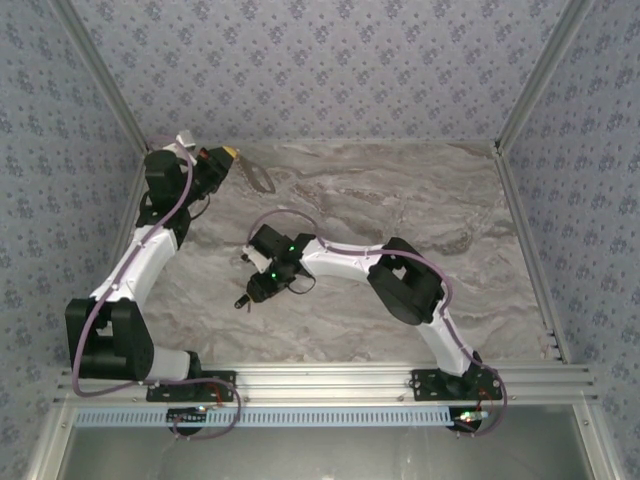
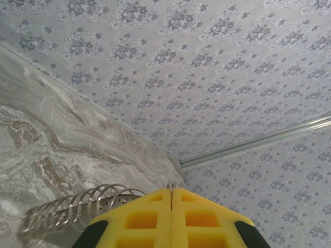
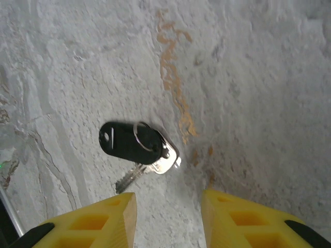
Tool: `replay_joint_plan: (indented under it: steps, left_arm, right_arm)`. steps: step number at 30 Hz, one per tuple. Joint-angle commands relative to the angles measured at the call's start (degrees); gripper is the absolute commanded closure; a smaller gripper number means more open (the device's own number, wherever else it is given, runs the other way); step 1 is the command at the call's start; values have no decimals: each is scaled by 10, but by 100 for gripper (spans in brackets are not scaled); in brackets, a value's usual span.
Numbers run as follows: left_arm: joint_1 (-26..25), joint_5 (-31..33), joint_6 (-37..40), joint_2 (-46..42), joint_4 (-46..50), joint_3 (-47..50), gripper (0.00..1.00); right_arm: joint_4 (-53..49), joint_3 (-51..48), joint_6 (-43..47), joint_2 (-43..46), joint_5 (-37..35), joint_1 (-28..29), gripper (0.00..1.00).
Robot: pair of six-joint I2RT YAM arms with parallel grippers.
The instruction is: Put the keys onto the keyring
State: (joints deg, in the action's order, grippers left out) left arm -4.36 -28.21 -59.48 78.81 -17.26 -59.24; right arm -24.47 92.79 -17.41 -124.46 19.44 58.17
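The keys [image 3: 138, 147] lie flat on the marble table: a black oval fob, a small split ring and a silver key. My right gripper [image 3: 168, 209] hovers just short of them, open, with its yellow fingers [image 3: 111, 214] either side of bare table and nothing between them. From above, the keys [image 1: 242, 301] are a small dark piece just beyond the right gripper [image 1: 256, 291]. My left gripper [image 2: 171, 192] is shut, and a thin wire of the keyring [image 2: 77, 206] pokes out at its tips. The grey keyring [image 1: 258, 178] hangs from the left gripper [image 1: 230, 155] at the far left, above the table.
Patterned walls [image 1: 330, 60] close the table at the back and both sides, with aluminium posts in the corners [image 1: 535, 75]. The marble tabletop [image 1: 400, 190] runs open to the back right. A rail [image 1: 350, 378] with both arm bases edges the near side.
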Motion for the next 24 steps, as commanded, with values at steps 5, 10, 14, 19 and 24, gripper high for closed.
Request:
replay_joint_plan:
  steps: [5,10,14,19,24]
  left_arm:
    - [14,-21,-7,7,-45,-31,100]
    - [20,-24,-9,13,-48,-33,100]
    - [26,-29,-11,20,-47,-38,100]
    - [29,-32,-16,31,-55,-40,100]
    - [30,-35,-18,38,-57,-46,100]
  right_arm:
    - [-48,57,31,-30,3,8,60]
    - [-53,73,38,-46,10,11,61]
    - [-64,88,45,-57,11,15,61]
    - [-73,108,48,-70,14,16,62]
    - [-81,126,50,-81,19,16,64]
